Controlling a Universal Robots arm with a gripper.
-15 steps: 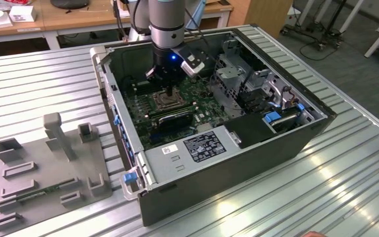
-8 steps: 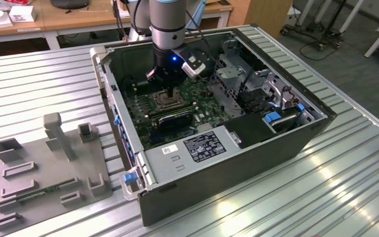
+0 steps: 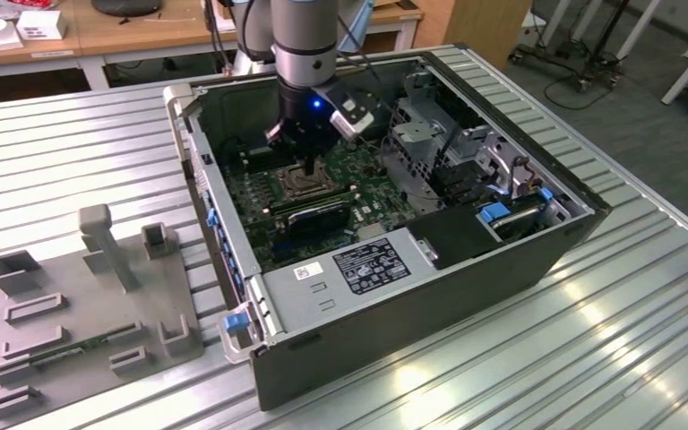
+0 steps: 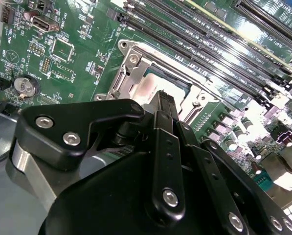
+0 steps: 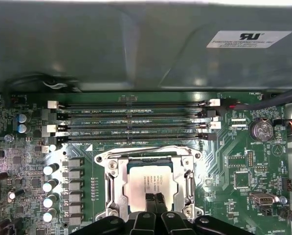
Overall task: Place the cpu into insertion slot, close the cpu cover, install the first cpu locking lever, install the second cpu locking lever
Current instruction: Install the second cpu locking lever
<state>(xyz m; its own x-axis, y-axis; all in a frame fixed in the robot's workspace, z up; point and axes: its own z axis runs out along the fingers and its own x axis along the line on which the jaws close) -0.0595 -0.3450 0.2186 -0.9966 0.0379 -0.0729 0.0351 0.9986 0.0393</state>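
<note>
Fingers (image 5: 154, 203), black, paired, drawn together tip to tip with nothing visible between them; tips resting on or just above the cpu (image 5: 148, 183), at its edge nearest the wrist camera. Cpu: silver-tan square, lying flat inside the insertion slot (image 5: 146, 185), apparently seated. Cpu cover (image 5: 146, 159): silvery frame, appearing to lie down around the chip with the chip face showing through its window; whether it is fully closed cannot be told. Locking levers: not clearly made out. Slot location: on the green motherboard (image 3: 356, 170) within the open computer case (image 3: 440, 269), which sits near the middle of the ribbed metal tabletop (image 3: 69, 152). Handling note: any press here is best made straight down and gently, keeping the closed tips centred so the chip does not tilt. Adjacent items: four long memory slots (image 5: 133, 120) just beside the socket, a row of silver capacitors (image 5: 50, 191), a coin battery (image 4: 24, 86). Obstruction: drive cage (image 3: 422, 134) and case walls crowd the arm's approach. Grey fixture tray (image 3: 81, 313) sits toward the tabletop's edge at the exterior view's left.
</note>
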